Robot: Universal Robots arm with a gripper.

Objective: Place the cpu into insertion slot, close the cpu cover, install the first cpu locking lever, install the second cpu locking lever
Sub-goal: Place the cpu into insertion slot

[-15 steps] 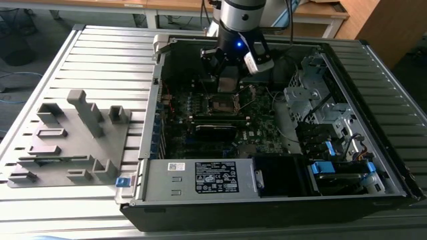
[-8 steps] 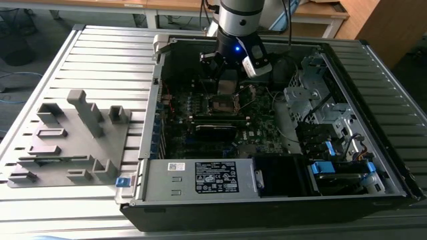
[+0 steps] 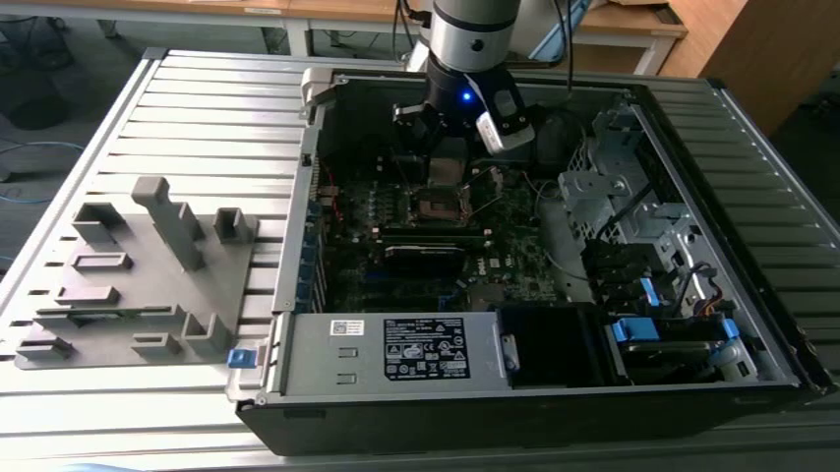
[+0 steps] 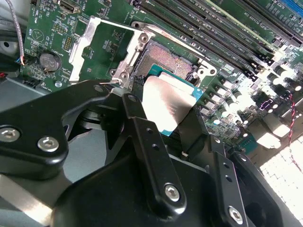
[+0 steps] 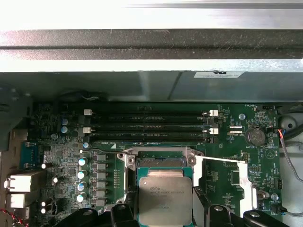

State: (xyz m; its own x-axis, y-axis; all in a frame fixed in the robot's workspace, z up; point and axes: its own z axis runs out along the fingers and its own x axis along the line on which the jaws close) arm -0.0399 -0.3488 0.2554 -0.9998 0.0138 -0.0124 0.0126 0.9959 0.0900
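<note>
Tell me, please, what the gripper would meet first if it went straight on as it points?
Probably the slot: the gripper holds the cpu over it, so the cpu would touch first; depth is unclear.

The arm [image 3: 470,34] is formed as a silver-grey cylinder above a small blue light [image 3: 466,96]; black cables [image 3: 568,44] are strung beside it, above that light; below the light, the gripper [image 3: 450,162] is built of black linked bars, fastened with silver hex screws [image 4: 172,191].

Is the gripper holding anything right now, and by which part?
Yes: the cpu, pinched by two opposite side edges between the fingers, near the insertion slot.
</note>
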